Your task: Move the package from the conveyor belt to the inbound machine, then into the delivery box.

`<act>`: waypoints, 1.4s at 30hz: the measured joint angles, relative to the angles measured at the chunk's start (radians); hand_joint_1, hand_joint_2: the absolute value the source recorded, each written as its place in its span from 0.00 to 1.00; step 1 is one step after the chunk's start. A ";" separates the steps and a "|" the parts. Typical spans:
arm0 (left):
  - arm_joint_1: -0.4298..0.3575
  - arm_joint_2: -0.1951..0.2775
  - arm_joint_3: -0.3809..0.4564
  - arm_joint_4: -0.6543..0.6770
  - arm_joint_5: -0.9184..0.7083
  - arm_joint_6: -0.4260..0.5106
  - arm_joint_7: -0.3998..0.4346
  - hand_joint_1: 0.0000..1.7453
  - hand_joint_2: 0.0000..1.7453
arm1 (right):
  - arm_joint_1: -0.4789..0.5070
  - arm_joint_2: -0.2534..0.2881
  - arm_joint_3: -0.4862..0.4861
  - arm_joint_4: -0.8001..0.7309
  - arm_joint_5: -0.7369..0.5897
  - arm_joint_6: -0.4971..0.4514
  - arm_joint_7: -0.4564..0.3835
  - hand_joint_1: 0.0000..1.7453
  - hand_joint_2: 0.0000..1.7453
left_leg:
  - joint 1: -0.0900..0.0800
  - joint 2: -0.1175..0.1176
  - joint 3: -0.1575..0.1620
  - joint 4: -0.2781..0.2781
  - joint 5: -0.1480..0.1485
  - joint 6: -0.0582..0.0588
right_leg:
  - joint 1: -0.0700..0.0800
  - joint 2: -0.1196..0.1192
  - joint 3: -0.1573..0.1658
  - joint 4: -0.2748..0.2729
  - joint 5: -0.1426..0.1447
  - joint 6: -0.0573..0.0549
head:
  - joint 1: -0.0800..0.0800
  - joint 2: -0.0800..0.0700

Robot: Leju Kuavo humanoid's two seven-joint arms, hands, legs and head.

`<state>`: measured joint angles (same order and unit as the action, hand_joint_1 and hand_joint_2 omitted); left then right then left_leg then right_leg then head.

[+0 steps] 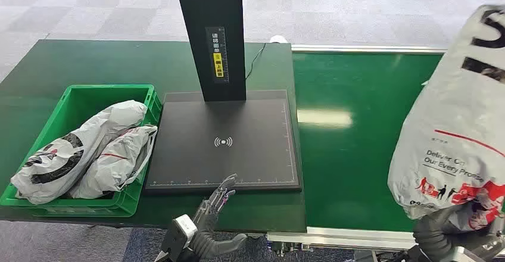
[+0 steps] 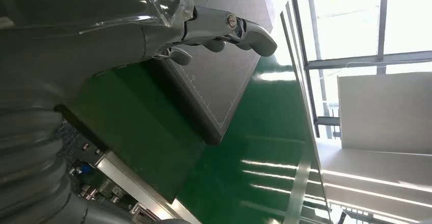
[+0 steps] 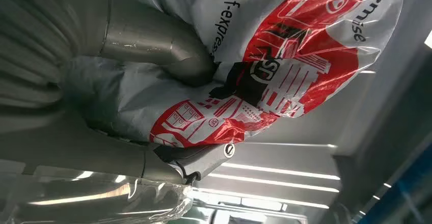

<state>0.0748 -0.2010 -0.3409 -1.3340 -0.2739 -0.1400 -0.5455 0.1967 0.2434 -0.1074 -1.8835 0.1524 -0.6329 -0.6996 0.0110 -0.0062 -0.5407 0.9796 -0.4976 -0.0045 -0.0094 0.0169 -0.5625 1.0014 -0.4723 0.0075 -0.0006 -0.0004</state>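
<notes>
Green crate (image 1: 37, 136) sits at the left end of the green table (image 1: 36, 71), near its front edge. Two grey-and-white mail bags (image 1: 83, 149) lie inside, side by side and touching, the nearer one leaning on the crate's right wall.

Just right of the crate: black scanner pad (image 1: 238, 119) with a white wireless mark at its centre and a black post (image 1: 211, 36) rising from its back edge. Nothing lies on the pad.

Left hand (image 1: 215, 205) hovers at the pad's front edge, fingers apart and extended, holding nothing. The left wrist view shows the same hand (image 2: 204, 28) over the pad's corner, released.

Right of the pad: green conveyor belt (image 1: 351, 149), silver rail along its front edge.

Far right: the package (image 1: 458, 131), a white courier bag with red print, is lifted off the belt and held upright in the right hand (image 1: 449, 232). In the right wrist view the thumb and fingers (image 3: 153, 40) clench the bag's (image 3: 285, 71) lower end, film bunched between them.

Judgement: lift done; carry to the pad comes next.

Risks:
- Grip is on loose film at the bottom, bulk stands above the hand. Bag may topple or slide out during the sideways carry.
- Slack bag could brush the post on the way in.
- Left hand sits at the pad edge; the incoming bag may land on it.
- Crate already well filled; a third bag may rest on the rim.
</notes>
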 joint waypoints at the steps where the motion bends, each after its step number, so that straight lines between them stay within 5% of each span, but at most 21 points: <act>1: 0.000 0.000 0.000 0.000 0.000 0.001 0.000 0.00 1.00 | 0.000 0.000 0.003 -0.017 0.002 0.000 0.000 1.00 1.00 | 0.000 0.000 0.000 0.000 0.000 0.000 | 0.000 0.000 0.000 0.000 0.000 0.000 | 0.000 0.000; 10: 0.000 0.000 -0.002 0.000 0.000 0.002 0.000 0.00 1.00 | 0.000 0.000 0.036 -0.156 0.007 0.000 -0.001 1.00 1.00 | 0.000 0.000 0.000 0.000 0.000 0.000 | 0.000 0.000 0.000 0.000 0.000 0.000 | 0.000 0.000; 26: 0.000 0.000 -0.002 0.000 0.000 0.002 0.000 0.00 1.00 | 0.000 -0.001 0.043 -0.188 0.017 0.000 -0.001 1.00 1.00 | 0.000 0.000 0.000 0.000 0.000 0.000 | 0.000 0.000 0.001 0.000 0.000 0.000 | 0.000 0.000; 32: -0.010 -0.001 -0.004 0.007 0.002 0.001 -0.016 0.00 1.00 | -0.078 -0.062 0.126 -0.126 0.041 0.015 -0.001 1.00 1.00 | 0.000 0.001 0.000 0.000 0.000 0.000 | 0.000 0.000 0.002 0.000 0.000 0.000 | 0.000 0.000; 35: -0.020 -0.001 -0.004 0.011 0.003 -0.002 -0.024 0.00 1.00 | -0.175 -0.097 0.161 0.034 0.040 0.165 0.015 1.00 1.00 | 0.000 0.001 0.001 0.000 0.001 0.000 | 0.000 0.000 0.003 0.000 0.001 0.000 | 0.000 0.000; 40: -0.056 0.000 -0.001 0.044 0.003 -0.060 -0.061 0.00 1.00 | -0.331 -0.143 0.197 0.397 0.202 0.692 0.047 1.00 1.00 | 0.000 -0.002 0.003 0.000 0.003 0.001 | 0.000 -0.002 0.004 0.000 0.002 0.000 | 0.000 0.000; 42: -0.082 0.000 0.001 0.074 0.002 -0.078 -0.075 0.00 1.00 | -0.360 -0.156 0.247 0.515 0.291 0.823 0.020 1.00 1.00 | 0.000 -0.005 0.002 0.000 0.004 0.001 | 0.000 -0.005 0.004 0.000 0.002 0.000 | 0.000 0.000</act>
<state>-0.0074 -0.2012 -0.3401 -1.2596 -0.2720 -0.2180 -0.6201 -0.1636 0.0874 0.1397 -1.3684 0.4433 0.1903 -0.6799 0.0114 -0.0110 -0.5387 0.9798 -0.4938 -0.0033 -0.0090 0.0119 -0.5587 1.0015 -0.4706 0.0075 -0.0009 -0.0004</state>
